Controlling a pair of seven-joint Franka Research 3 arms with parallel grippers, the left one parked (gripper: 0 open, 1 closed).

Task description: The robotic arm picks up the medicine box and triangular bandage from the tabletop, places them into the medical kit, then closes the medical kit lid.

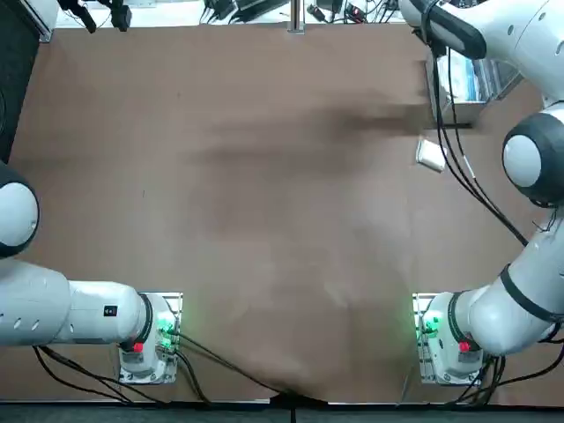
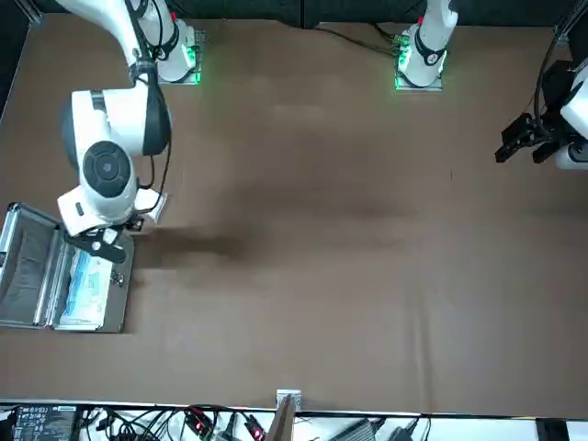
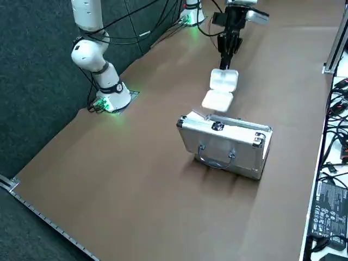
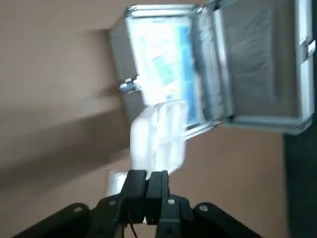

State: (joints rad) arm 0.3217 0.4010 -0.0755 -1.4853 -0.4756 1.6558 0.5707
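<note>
Carrying the medicine box toward the open kit looks like the step in hand. My right gripper has its fingers drawn nearly together, pinching the near edge of the white, two-lobed medicine box, which extends out beyond my fingertips. The kit lies ahead of my fingertips, past the medicine box, its blue-and-white inside showing; the lid is folded back beyond it. A small pale patch shows just beside my fingertips, but I cannot tell what it is. Next, I judge, I should go forward until the whole medicine box is over the kit's inside, lower it clear of the rim, then let go. A lobe could catch on the edge and block the lid later.
</note>
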